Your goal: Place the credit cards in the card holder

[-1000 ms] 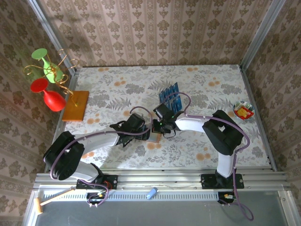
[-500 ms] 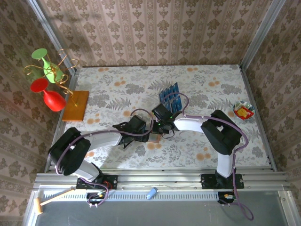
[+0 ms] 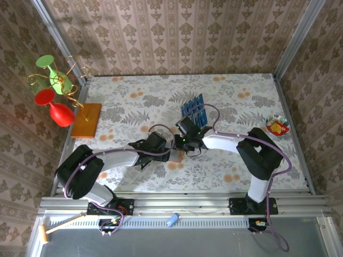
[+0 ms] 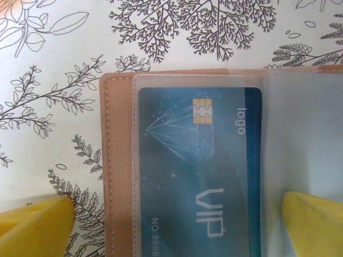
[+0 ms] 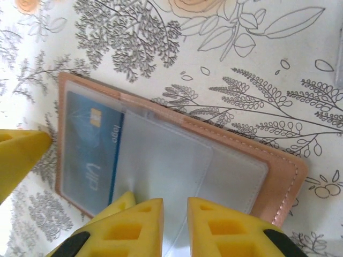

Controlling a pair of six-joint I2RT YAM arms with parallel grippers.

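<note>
Left hand [image 4: 177,222] is standing spread wide astride the open card holder [image 4: 114,160] lying on the bench [image 4: 53,80], one credit card [image 4: 198,160] sitting in its clear sleeve [image 5: 161,160]; right hand [image 5: 175,214] is hovering slightly parted at the sleeve; other credit cards [image 3: 194,110] are sitting fanned just beyond.

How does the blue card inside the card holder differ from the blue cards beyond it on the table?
The card in the holder lies flat under a clear sleeve of the card holder; the cards on the table stand tilted in a row, uncovered. It is single; they are several. Both are blue.
</note>
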